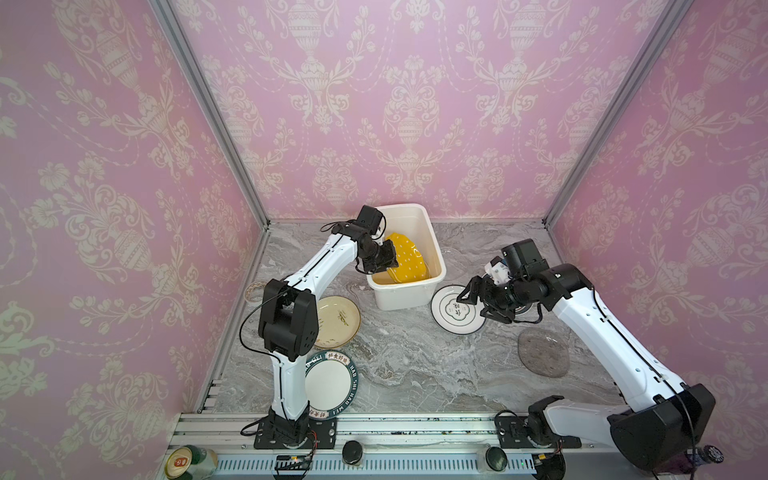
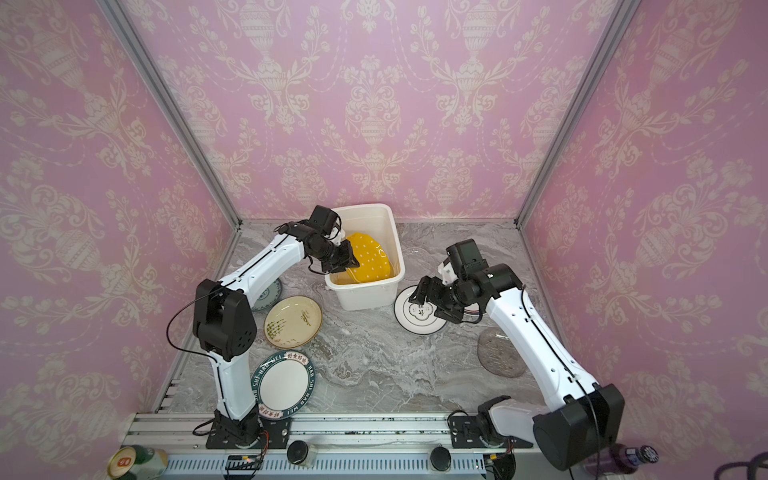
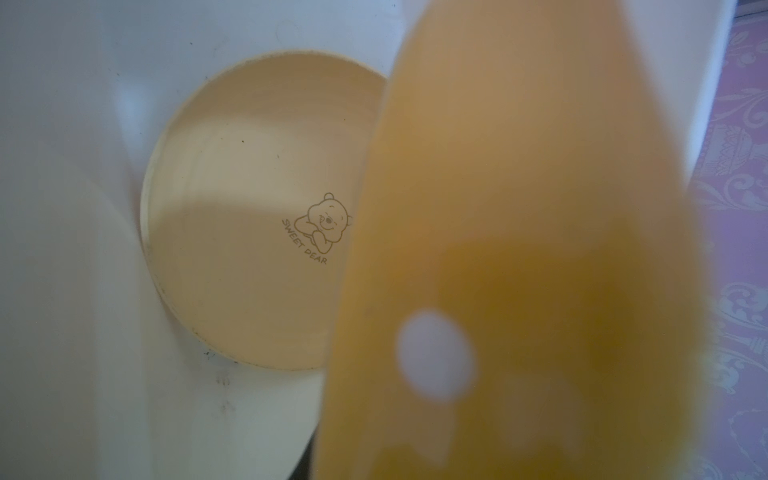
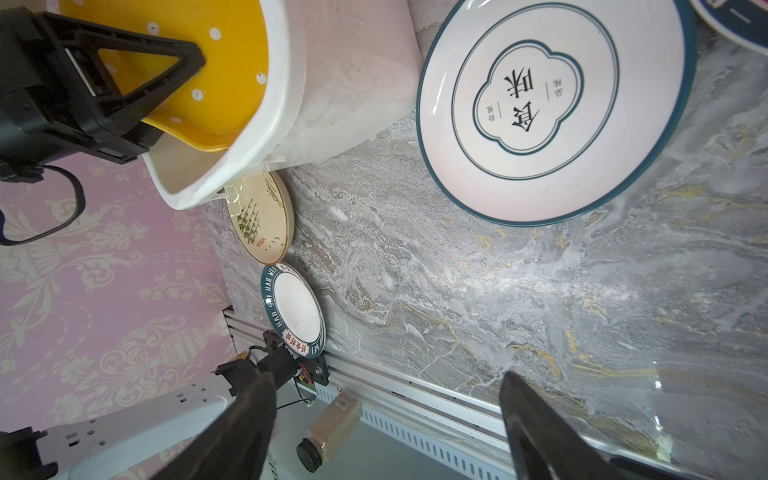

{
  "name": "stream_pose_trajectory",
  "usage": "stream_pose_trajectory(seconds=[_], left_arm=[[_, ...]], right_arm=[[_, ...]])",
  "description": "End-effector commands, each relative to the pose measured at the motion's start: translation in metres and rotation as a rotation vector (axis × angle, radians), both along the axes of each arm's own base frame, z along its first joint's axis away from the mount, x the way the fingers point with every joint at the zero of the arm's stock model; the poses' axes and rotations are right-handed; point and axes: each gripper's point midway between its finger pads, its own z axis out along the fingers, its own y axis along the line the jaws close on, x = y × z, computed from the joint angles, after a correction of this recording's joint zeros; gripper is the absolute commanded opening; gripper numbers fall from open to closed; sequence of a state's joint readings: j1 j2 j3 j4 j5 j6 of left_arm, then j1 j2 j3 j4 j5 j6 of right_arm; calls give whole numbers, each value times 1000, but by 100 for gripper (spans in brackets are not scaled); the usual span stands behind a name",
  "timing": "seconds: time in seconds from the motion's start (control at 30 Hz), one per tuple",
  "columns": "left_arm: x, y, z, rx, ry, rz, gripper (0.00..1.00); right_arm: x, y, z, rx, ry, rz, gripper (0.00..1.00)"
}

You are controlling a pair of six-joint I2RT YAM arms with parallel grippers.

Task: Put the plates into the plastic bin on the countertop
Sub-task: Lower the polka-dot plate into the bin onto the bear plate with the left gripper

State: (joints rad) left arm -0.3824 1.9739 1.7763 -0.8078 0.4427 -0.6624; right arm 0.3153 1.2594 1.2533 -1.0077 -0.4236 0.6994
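Orange scalloped plate (image 1: 409,257), white-dotted, sits steeply tilted inside the plastic bin (image 1: 399,297). Its edge is pinched in the left claw (image 1: 384,259), jaws nearly closed. Flat on the bin floor beneath: one pale yellow plate (image 3: 249,216) with a bear drawing, "SWEET" legible.

Two plates in the bin; six counted on the worktop (image 1: 415,361):
- cream plate (image 1: 338,320)
- lettered-rim plate (image 1: 332,384), reading "HAO SHI HAO WEI"
- ringed plate (image 1: 451,309), Chinese characters at centre
- grey glass plate (image 1: 542,353)
- blue-patterned plate (image 2: 270,295), half behind the left arm
- dark-rimmed plate (image 4: 739,16), mostly hidden

Bin stands rear centre. Left arm: elbow high, forearm stretched to the bin. Right claw (image 1: 478,303) hovers over the ringed plate's edge, jaws wide, empty.
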Motion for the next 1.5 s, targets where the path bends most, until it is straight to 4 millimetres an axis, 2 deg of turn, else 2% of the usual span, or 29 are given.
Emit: stream_pose_trajectory(seconds=[0.0, 0.43, 0.83, 1.3, 1.47], left_arm=[[8, -18, 13, -97, -67, -84, 0], [-1, -9, -23, -26, 16, -104, 0], [6, -6, -19, 4, 16, -85, 1], [2, -2, -29, 48, 66, -66, 12], [3, -5, -31, 56, 74, -75, 20]], right_arm=[[1, 1, 7, 8, -19, 23, 85], [2, 2, 5, 6, -5, 26, 85], [1, 2, 4, 11, -3, 25, 84], [4, 4, 7, 15, -11, 34, 85], [3, 4, 6, 15, -7, 35, 84]])
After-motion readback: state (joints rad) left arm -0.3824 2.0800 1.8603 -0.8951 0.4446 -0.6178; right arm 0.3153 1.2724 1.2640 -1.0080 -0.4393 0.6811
